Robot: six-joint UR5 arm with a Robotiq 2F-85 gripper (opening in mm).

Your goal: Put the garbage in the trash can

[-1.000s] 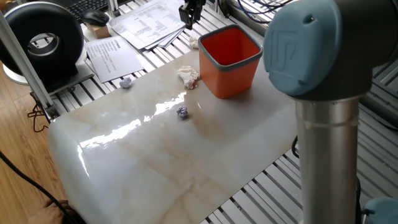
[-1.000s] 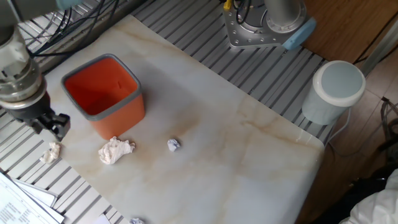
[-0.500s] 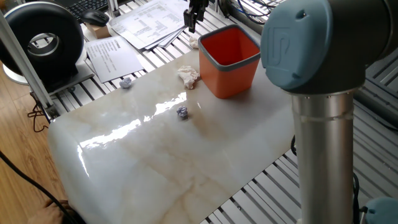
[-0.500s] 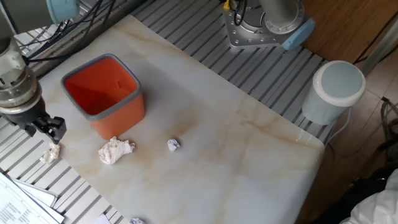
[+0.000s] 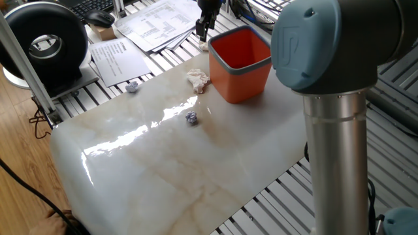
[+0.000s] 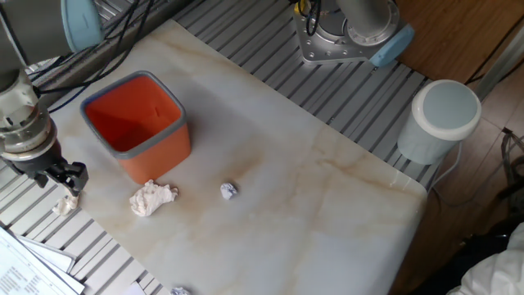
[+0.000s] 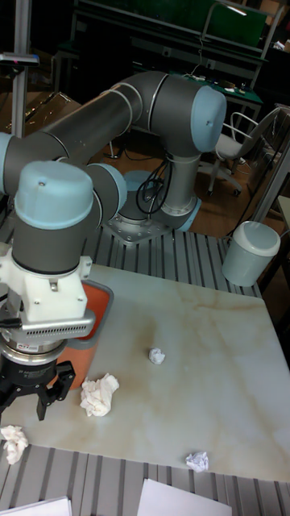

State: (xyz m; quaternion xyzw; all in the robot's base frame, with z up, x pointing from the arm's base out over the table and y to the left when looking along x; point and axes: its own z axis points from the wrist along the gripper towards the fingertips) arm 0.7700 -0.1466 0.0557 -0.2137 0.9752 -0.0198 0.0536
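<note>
While the big grey robot arm (image 7: 121, 121) bends across the upper part of the tall view, the white marble table (image 6: 311, 213) fills the middle of both fixed views. Next in size is the orange trash can (image 6: 135, 123), which stands upright in the upper left of the other fixed view, near the table's edge. It looks empty as far as the pictures show.

Then comes the gripper (image 6: 67, 182), at the far left of that view, just beside the can. Its two fingers are a little apart and hold nothing. They hang right over a small cream scrap (image 6: 65, 201) that lies on the metal slats off the table's edge.

A bigger cream tissue wad (image 6: 152, 197) lies on the table, just in front of the can. One small bluish paper ball (image 6: 228, 191) sits near the middle of the table. Another paper ball (image 6: 178, 290) lies at the bottom edge of the picture, well apart from the can.
</note>
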